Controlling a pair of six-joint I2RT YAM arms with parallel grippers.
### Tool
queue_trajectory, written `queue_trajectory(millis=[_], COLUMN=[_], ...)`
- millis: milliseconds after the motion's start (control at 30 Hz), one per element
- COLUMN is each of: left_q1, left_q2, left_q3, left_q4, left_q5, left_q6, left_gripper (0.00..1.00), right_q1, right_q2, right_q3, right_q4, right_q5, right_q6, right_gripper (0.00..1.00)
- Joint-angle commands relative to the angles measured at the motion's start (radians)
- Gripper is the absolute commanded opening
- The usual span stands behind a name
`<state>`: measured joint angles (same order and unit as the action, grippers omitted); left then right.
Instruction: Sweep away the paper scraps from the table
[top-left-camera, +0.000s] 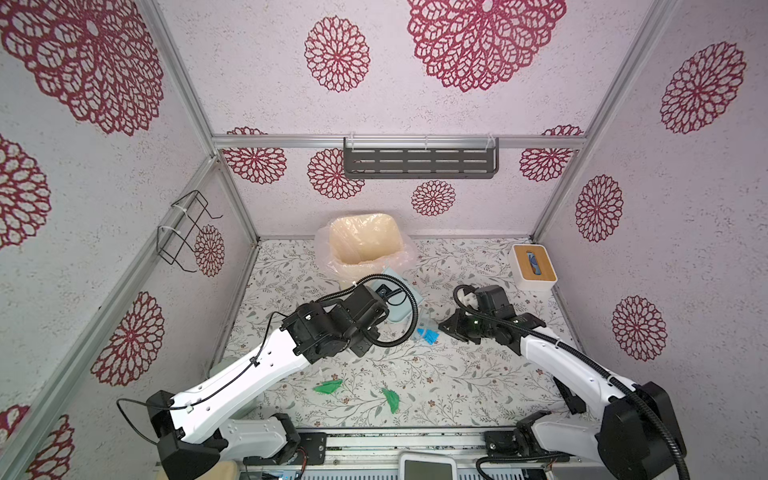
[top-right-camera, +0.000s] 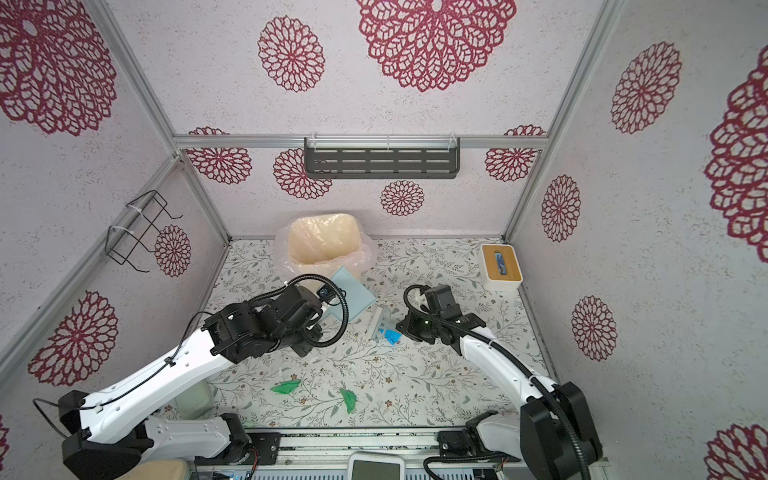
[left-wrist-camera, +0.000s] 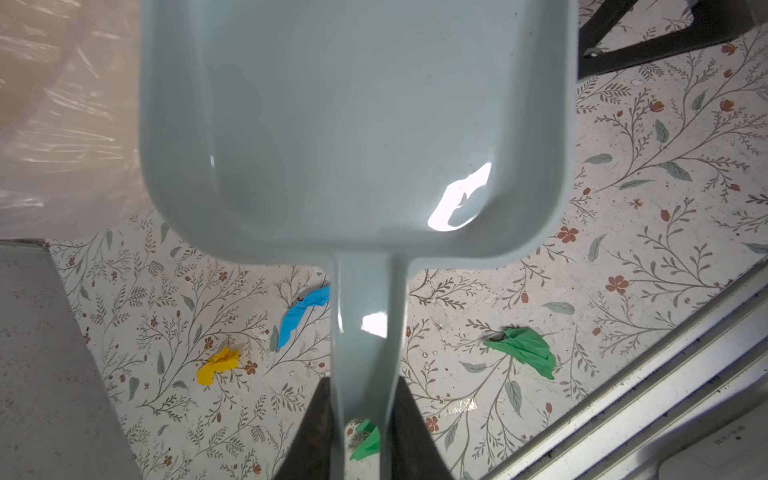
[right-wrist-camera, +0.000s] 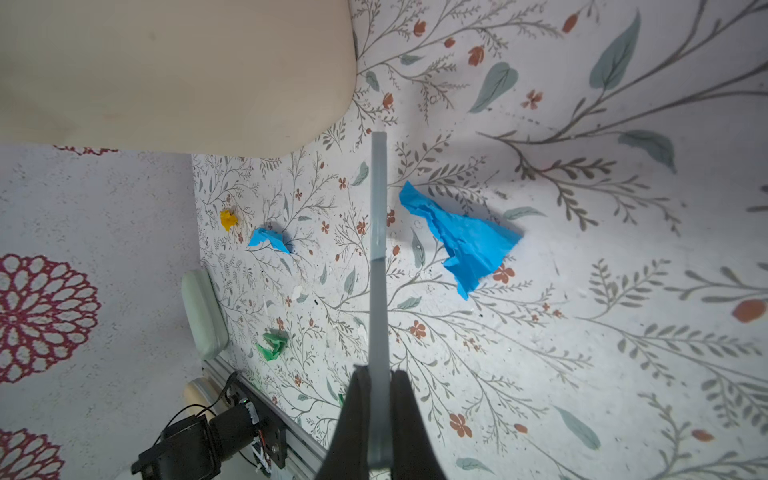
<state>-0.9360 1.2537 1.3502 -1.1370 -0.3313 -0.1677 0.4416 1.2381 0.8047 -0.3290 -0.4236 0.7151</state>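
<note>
blue scrap (right-wrist-camera: 465, 241) lies just beside the grey strip (right-wrist-camera: 378, 208), perhaps a brush, pinched in right claw (right-wrist-camera: 380, 372).

Paper scraps (right-wrist-camera: 461, 241) blue, green, yellow — table (right-wrist-camera: 582, 374) white, grey-green vines — dustpan (left-wrist-camera: 353, 124) pale blue.

Table (top-right-camera: 436, 374), seen in a top view: bin (top-right-camera: 324, 241) stood at upper centre; dustpan (top-right-camera: 353, 293) just below it; box (top-right-camera: 500, 266) at upper right; one paper scrap (top-right-camera: 390, 336) lay at centre; second scrap (top-right-camera: 286, 387) and third scrap (top-right-camera: 349, 400) lay at lower centre, apart.
</note>
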Motion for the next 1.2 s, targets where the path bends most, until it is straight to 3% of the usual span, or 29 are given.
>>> queue_trajectory(millis=[0,400,567,767,1167], left_q1=[-0.015,-0.024,-0.027,-0.029,-0.032], left_q2=[0.006,0.07,0.125,0.194,0.326], left_q3=[-0.018,-0.104,-0.129,-0.146,-0.148], left_q4=[0.028,0.035,0.076,0.108,0.17], left_q5=[0.023,0.164,0.23,0.297,0.421], left_q6=[-0.048,-0.079,-0.072,-0.047,0.058], left_gripper=[0.0,0.0,0.0,0.0,0.0], right_q1=[-0.018,-0.2,-0.204,-0.207,-0.207], right_q2=[-0.002,-0.155,-0.187,-0.152,-0.073], right_q3=[0.006,0.043,0.147,0.31,0.353], right_q4=[-0.108,-0.486,-0.555,-0.714,-0.761], right_q5=[0.006,0.094,0.106,0.259,0.41], right_q6=[-0.097,-0.267,-0.279,-0.362,-0.434], right_gripper=[0.0,0.0,0.0,0.0,0.0])
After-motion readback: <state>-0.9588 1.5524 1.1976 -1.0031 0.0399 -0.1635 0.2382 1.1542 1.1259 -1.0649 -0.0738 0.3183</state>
